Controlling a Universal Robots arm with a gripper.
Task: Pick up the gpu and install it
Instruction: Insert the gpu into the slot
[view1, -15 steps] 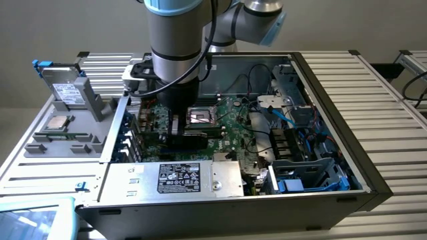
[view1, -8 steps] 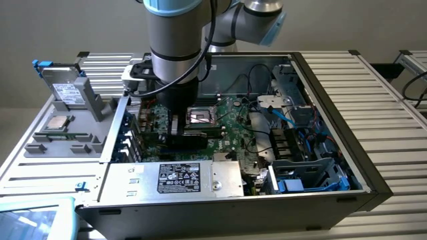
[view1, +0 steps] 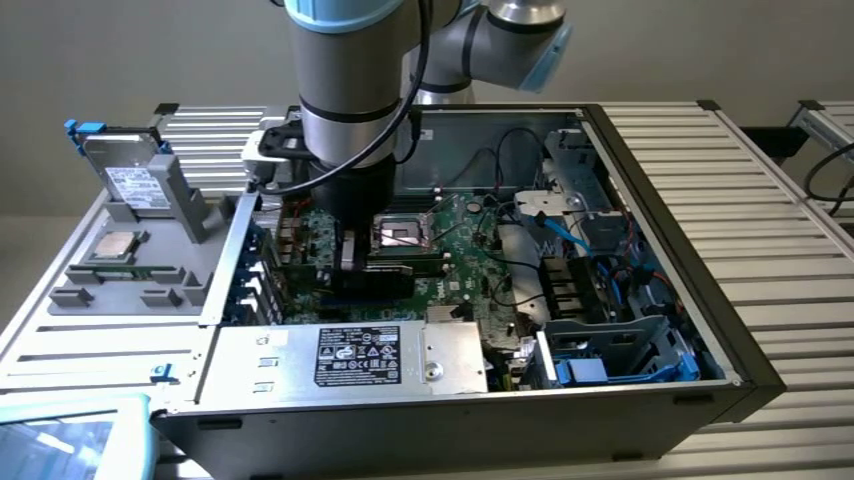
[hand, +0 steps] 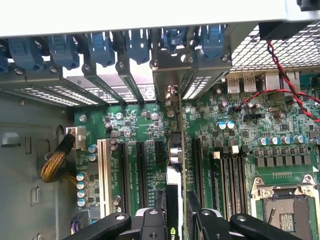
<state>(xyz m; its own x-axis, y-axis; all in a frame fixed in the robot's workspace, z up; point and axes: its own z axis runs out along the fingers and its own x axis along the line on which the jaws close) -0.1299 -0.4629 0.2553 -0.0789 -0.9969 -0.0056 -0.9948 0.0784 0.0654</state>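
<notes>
We are looking at the arm (view1: 350, 90) reaching down into the open case (view1: 441, 430), which is lying on its side on a slatted table (view1: 761, 180). The gripper (view1: 350, 262) is hanging low over the motherboard (view1: 467, 240), just beside the CPU socket (view1: 400, 232), on the exterior view's left of it. In the wrist view we are seeing the gripper (hand: 177, 222) clenched on the gpu (hand: 180, 150). The black fingers (hand: 150, 222) are pressing on either side of it, and it is standing on edge, so it is showing as a thin green line with its black block down between the fingers. The gpu is running between the black slots (hand: 141, 172) toward the rear wall of the case. Its silver bracket (hand: 169, 95) is sitting at the row of openings under the blue latches (hand: 102, 47). We cannot tell whether its lower edge is touching a slot or hanging just above the motherboard. A white slot (hand: 104, 170) is lying well to one side of the gpu, near a yellow braided cable (hand: 55, 165), and red wires (hand: 280, 75) are crossing the motherboard on the other side. In the exterior view a white-labelled drive (view1: 134, 185) is standing in a grey stand (view1: 187, 215) outside the case, well apart from the gripper. The labelled power supply (view1: 358, 355) is lying along the case's near edge.
</notes>
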